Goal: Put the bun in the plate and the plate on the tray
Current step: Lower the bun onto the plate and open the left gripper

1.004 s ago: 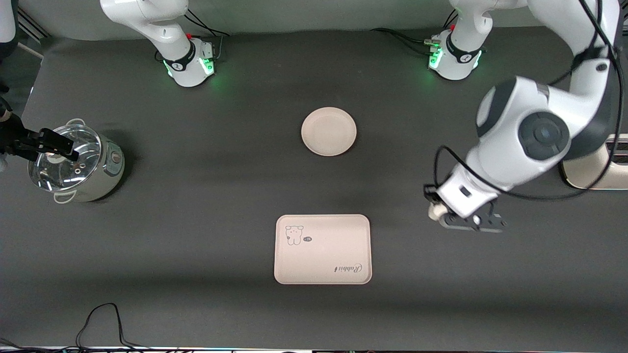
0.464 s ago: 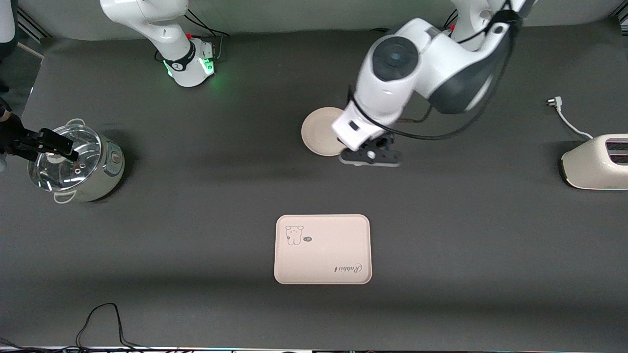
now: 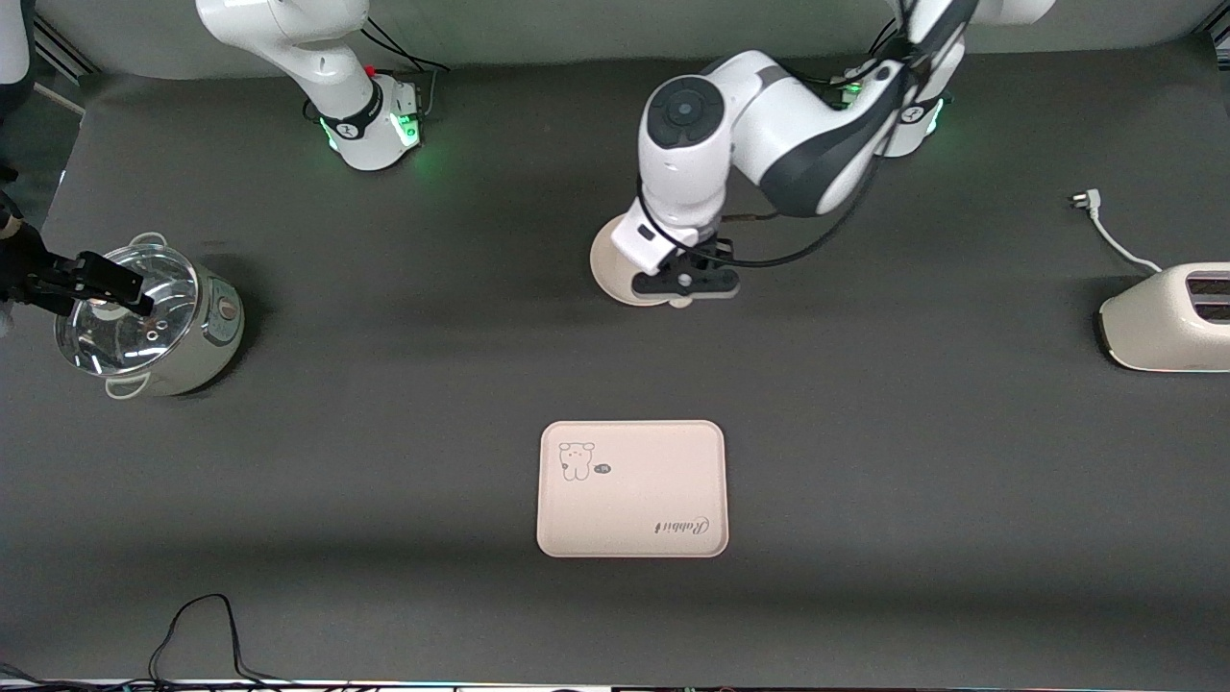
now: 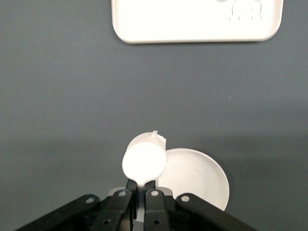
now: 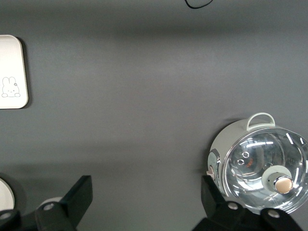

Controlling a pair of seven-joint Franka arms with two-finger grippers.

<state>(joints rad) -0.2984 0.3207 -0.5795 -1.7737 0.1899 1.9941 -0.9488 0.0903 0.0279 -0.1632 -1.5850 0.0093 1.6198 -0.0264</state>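
My left gripper (image 3: 684, 286) is shut on the bun (image 4: 144, 161), a small off-white lump that hangs over the rim of the plate (image 3: 610, 261) on the side nearer the front camera. In the left wrist view the gripper (image 4: 142, 185) pinches the bun's end, with the round cream plate (image 4: 199, 178) just beside it. In the front view only a sliver of the bun (image 3: 680, 303) shows under the hand. The rectangular tray (image 3: 631, 488) lies nearer the front camera, with nothing on it. My right gripper (image 3: 91, 281) waits open over the pot.
A cream pot with a glass lid (image 3: 154, 322) stands at the right arm's end of the table. A cream toaster (image 3: 1168, 317) and its loose plug (image 3: 1086, 200) lie at the left arm's end. A black cable (image 3: 202, 625) loops along the table's near edge.
My left arm has swung with the bun from beside the toaster to the plate's rim, uncovering the toaster. The right arm has not moved.
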